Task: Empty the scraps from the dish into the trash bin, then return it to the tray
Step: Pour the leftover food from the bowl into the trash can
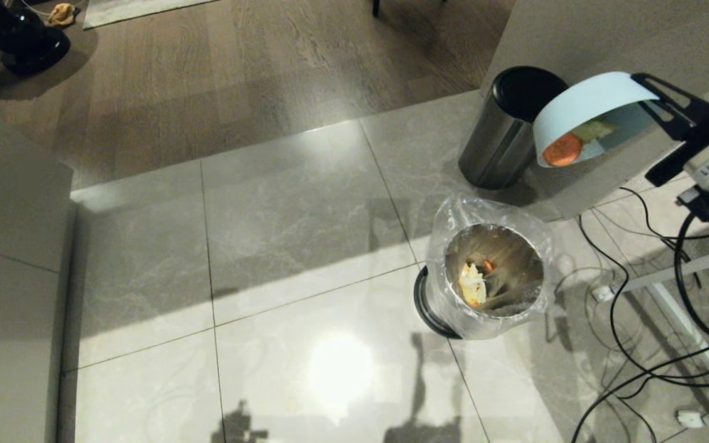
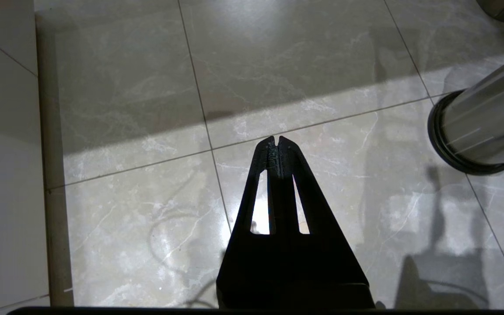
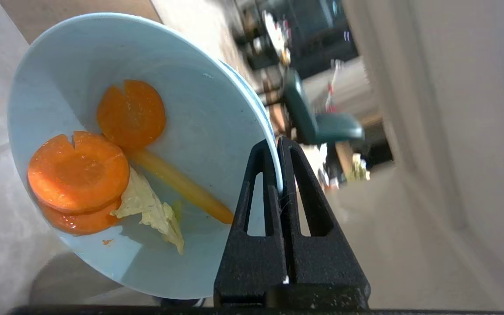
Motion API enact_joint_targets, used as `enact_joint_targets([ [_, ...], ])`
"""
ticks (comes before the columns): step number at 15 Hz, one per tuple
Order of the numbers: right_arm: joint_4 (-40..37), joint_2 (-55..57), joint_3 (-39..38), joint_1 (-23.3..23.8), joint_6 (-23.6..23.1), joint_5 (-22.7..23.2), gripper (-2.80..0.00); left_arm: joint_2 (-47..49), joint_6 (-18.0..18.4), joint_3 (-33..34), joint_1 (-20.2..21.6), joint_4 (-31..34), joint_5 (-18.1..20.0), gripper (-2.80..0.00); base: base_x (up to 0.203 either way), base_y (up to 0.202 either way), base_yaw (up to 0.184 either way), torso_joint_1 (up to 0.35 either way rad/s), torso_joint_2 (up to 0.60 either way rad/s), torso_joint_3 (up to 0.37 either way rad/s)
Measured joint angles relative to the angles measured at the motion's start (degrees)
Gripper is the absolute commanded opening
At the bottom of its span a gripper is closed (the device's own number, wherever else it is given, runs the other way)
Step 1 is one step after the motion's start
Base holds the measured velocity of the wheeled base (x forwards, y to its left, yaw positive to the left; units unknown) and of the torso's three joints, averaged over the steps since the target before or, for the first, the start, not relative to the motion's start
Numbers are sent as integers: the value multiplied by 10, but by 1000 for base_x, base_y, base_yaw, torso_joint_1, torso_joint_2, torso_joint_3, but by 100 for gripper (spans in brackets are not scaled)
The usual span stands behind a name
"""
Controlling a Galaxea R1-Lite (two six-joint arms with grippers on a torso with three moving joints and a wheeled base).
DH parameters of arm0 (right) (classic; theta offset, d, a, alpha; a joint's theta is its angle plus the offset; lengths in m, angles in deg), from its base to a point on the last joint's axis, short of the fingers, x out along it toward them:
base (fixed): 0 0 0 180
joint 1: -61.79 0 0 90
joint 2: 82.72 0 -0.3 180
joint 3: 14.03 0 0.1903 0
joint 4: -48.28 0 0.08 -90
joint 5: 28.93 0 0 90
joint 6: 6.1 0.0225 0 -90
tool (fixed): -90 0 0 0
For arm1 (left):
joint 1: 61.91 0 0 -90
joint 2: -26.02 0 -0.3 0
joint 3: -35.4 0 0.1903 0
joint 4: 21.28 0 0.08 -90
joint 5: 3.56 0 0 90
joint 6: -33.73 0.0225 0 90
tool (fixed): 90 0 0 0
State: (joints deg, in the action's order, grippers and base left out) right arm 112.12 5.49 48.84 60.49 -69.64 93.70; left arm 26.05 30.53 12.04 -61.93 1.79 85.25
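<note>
Three carrot slices (image 3: pixel 78 172) plus a pale leafy bit sit in the dish (image 3: pixel 190 109) | my right fingers (image 3: pixel 278 148) pinch its rim, tipped, up beside the black-lidded can (image 1: pixel 505 129) | trash bin (image 1: pixel 493 277) on the floor below, some scraps inside | left fingers (image 2: pixel 277 144) pressed together, empty, over tiles

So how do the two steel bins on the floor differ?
The trash bin is open-topped and lined with a clear plastic bag, with scraps already inside; the lidded bin is closed by a black lid and shows no bag. The trash bin stands nearer the robot, the lidded bin farther off, against the cabinet. Both are small upright steel cylinders on the tile floor.
</note>
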Motion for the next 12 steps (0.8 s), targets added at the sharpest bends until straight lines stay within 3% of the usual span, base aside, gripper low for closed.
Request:
enact_joint_targets([
  [6, 0, -46, -9, 39, 17, 40, -280, 0, 0, 0, 0, 0, 0, -280, 0, 0, 0, 0, 0, 0],
  [12, 0, -72, -5, 53, 37, 30, -280, 0, 0, 0, 0, 0, 0, -280, 0, 0, 0, 0, 0, 0],
])
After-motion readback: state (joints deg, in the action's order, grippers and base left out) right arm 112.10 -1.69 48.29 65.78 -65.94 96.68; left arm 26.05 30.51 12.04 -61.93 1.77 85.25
